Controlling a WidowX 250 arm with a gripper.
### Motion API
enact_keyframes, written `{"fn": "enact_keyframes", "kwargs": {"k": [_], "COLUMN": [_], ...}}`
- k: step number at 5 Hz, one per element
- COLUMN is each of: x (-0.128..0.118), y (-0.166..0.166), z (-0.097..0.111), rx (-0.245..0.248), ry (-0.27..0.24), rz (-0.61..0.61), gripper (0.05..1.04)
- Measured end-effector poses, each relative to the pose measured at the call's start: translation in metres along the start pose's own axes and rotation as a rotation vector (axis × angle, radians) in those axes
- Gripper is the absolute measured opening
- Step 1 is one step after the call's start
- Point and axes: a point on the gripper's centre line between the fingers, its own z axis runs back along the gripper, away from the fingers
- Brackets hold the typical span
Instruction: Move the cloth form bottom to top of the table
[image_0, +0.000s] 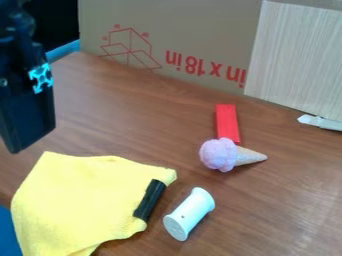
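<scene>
At the upper left is the black gripper (25, 95), seen as a dark body with a light-blue mark, above and behind the cloth and apart from it. The yellow cloth (77, 200) lies spread on the lower left of the table, its right corner reaching toward the middle. A short black bar-shaped piece (149, 199) rests along the cloth's right edge.
Just right of the cloth is a white spool-like cylinder (190, 214). Farther right, a toy ice cream cone (220, 154) lies beside a red block (227, 122). A cardboard panel (200, 30) and a pale board (297, 60) border the back of the brown table (127, 125).
</scene>
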Motion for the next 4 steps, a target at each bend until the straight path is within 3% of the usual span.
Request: {"fn": "enact_keyframes", "kwargs": {"k": [1, 2, 3, 4], "x": [0.000, 0.017, 0.043, 0.065], "y": [0.000, 0.011, 0.021, 0.026], "z": [-0.001, -0.028, -0.072, -0.104], "rx": [0.000, 0.048, 0.130, 0.180], "ry": [0.000, 0.003, -0.010, -0.008], "rz": [0.000, 0.055, 0.121, 0.169], "gripper": [0.999, 0.999, 0.999, 0.999]}}
